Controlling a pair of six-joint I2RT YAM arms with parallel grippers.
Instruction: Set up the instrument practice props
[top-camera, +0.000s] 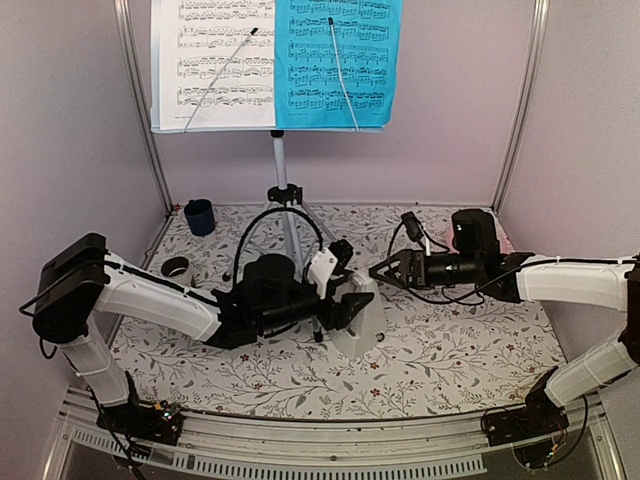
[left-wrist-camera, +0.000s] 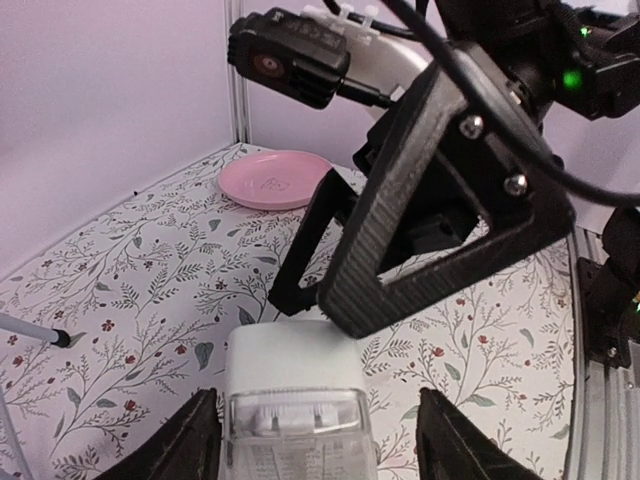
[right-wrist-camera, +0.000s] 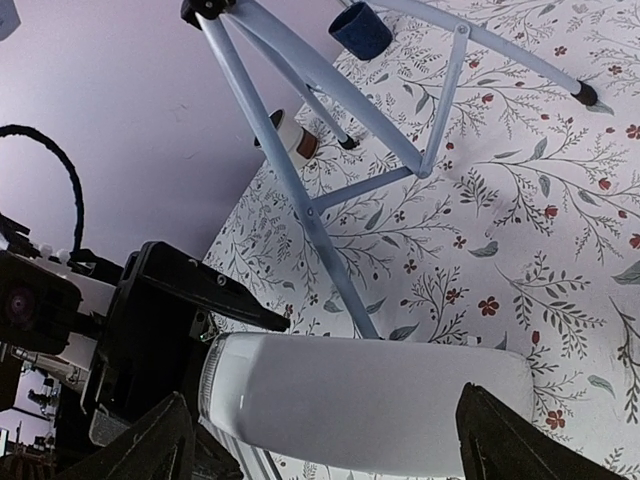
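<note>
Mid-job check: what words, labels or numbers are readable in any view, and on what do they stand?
Nothing can be read as a word or number.
On the white music sheet: printed staves and notes only, too small to read.
On the blue music sheet: notation only, also too small.
On the white pyramid metronome: faint marks behind its clear front, too blurred to read.

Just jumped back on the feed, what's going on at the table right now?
The white sheet and blue sheet sit on the music stand at the back. The metronome stands mid-table, with the left end effector open around it and apparently not clamped. The right end effector, also open, faces it from the right.
</note>
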